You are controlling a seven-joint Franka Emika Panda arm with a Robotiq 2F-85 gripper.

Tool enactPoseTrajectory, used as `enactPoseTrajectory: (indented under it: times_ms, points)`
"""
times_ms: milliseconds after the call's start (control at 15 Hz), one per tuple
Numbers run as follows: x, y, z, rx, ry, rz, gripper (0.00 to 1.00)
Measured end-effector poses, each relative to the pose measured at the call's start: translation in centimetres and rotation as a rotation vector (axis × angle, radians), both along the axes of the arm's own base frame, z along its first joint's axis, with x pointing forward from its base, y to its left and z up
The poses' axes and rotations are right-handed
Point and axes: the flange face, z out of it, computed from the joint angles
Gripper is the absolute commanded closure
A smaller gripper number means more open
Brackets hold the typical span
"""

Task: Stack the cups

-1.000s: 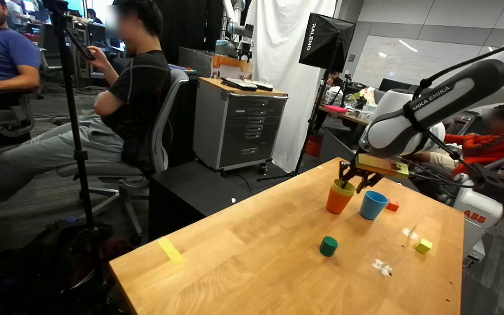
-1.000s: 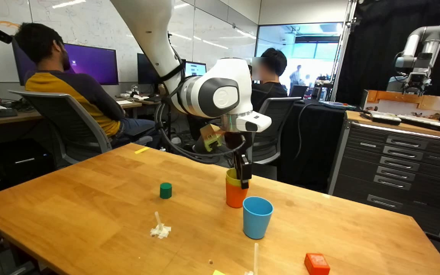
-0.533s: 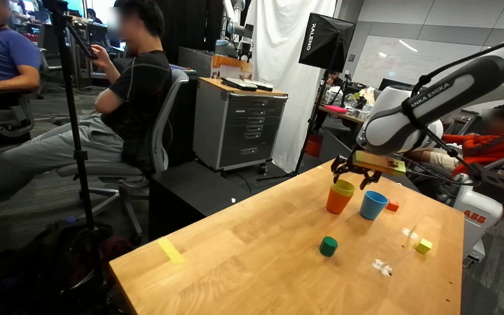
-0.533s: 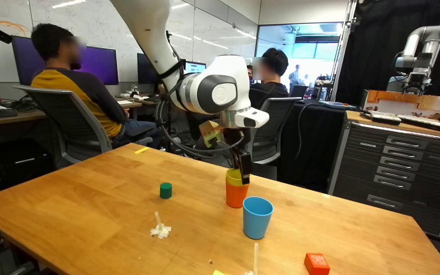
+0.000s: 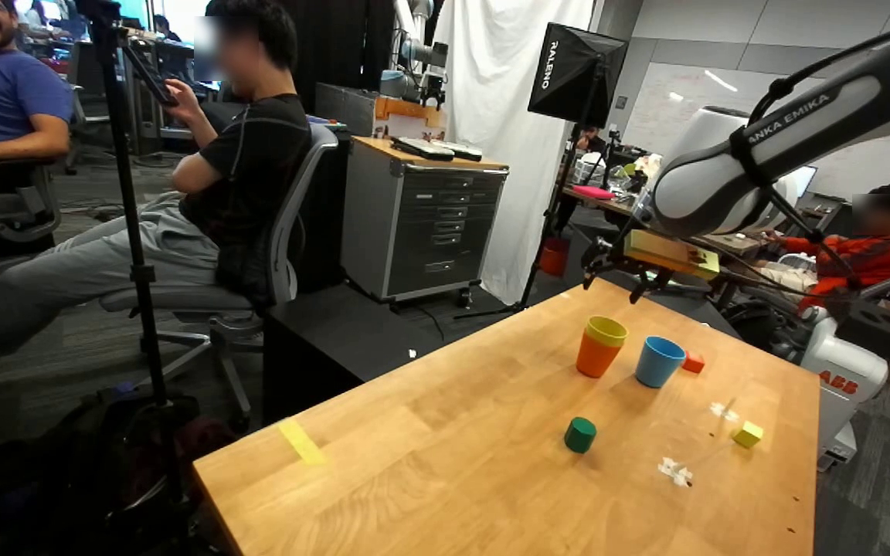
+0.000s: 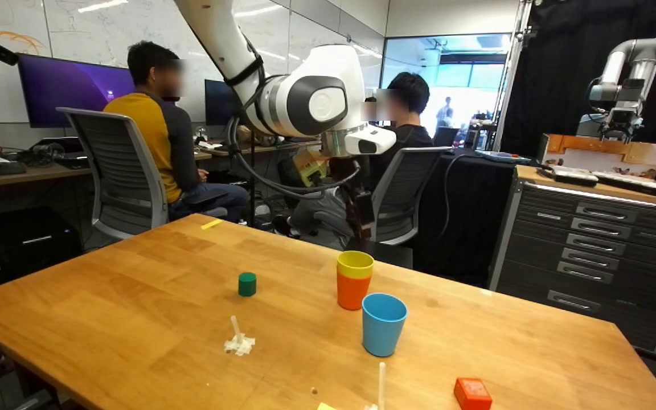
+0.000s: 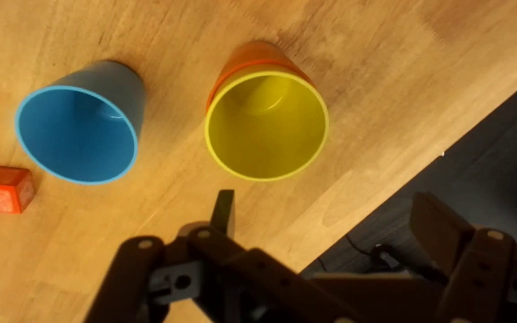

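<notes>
The yellow cup [image 5: 607, 332] sits nested inside the upright orange-red cup [image 5: 598, 358], with its yellow rim standing above it; the pair shows in both exterior views. The blue cup [image 6: 384, 330] stands upright and empty on the table beside them, apart from the pair. In the wrist view, the yellow cup [image 7: 267, 134] is in the upper middle, part of the orange-red cup [image 7: 258, 52] shows behind it, and the blue cup [image 7: 79, 134] is at left. My gripper [image 7: 323, 207] is open and empty, above the nested pair and touching nothing in an exterior view [image 5: 612, 290].
A red block [image 6: 472, 393] lies near the blue cup. A green block [image 5: 580, 435] and a yellow block [image 5: 748, 434] lie on the wooden table [image 5: 445, 448]. Taped spots, one with a thin upright stick [image 6: 236, 326], are on the table. The table edge runs close behind the nested cups.
My gripper's fingers have spread apart at the yellow cup's rim, and the gripper has then risen above the cups. The cups have stayed in place.
</notes>
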Motion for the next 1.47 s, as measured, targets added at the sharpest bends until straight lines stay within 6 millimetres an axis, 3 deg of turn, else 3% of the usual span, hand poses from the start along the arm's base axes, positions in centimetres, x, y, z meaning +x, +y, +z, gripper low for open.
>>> enactPoseTrajectory:
  times_ms: [333, 533, 1000, 1467]
  points:
    - [-2.4, -1.9, 4.3, -0.006, -0.07, -0.036, 0.0]
    - [-4.9, -3.3, 5.6, -0.005, -0.078, -0.069, 0.0]
    - [-10.5, -5.2, 4.2, 0.011, -0.042, -0.126, 0.0]
    - [-14.1, -10.3, 3.0, 0.004, -0.037, -0.228, 0.0]
